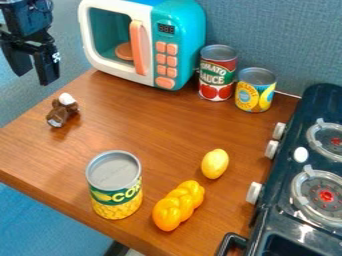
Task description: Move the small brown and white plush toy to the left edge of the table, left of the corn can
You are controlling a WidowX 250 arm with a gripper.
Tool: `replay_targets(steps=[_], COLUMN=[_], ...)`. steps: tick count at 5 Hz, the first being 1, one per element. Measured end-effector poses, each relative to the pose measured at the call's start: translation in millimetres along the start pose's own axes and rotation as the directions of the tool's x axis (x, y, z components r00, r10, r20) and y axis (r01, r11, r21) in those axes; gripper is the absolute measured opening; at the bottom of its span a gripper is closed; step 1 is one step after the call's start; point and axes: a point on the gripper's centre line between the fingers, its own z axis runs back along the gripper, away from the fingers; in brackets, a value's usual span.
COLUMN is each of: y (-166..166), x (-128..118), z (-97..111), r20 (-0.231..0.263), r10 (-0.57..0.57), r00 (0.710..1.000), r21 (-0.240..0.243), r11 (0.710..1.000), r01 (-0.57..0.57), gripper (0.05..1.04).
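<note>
One brown toy (60, 113) near table edge (32, 112)

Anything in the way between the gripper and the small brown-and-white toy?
Nothing visible. The open gripper hangs at upper left in the picture, the small brown-and-white toy lower on the wooden top; the toy microwave stands to the right, off that line.

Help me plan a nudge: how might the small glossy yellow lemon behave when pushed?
The lemon will probably roll, given its rounded sides, and may curve, being longer than wide. Its shine suggests a firm, slightly slippery skin. No neighbour touches it, so nothing would brace it.
</note>
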Motion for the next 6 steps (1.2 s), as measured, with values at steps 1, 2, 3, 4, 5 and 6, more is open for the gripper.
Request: replay_targets(steps=[1,2,3,4,5,6], y=[-1,5,9,12,15,9], x=[-2,5,10,14,15,18], z=[-11,-23,-34,-48,-67,-88], r20=[-0.029,-0.028,-0.009,-0.004,-0.058,-0.131], r10=[0.002,0.101,0.144,0.192,0.218,0.216], r00=[1.000,0.995,0.989,0.981,0.974,0.967], r21=[-0.018,0.001,0.017,0.014,0.009,-0.011], r11=[1.000,0.995,0.989,0.981,0.976,0.976], r01=[-0.003,-0.101,-0.144,-0.192,-0.218,-0.220], gripper=[1.001,1.001,1.001,1.001,1.001,1.001])
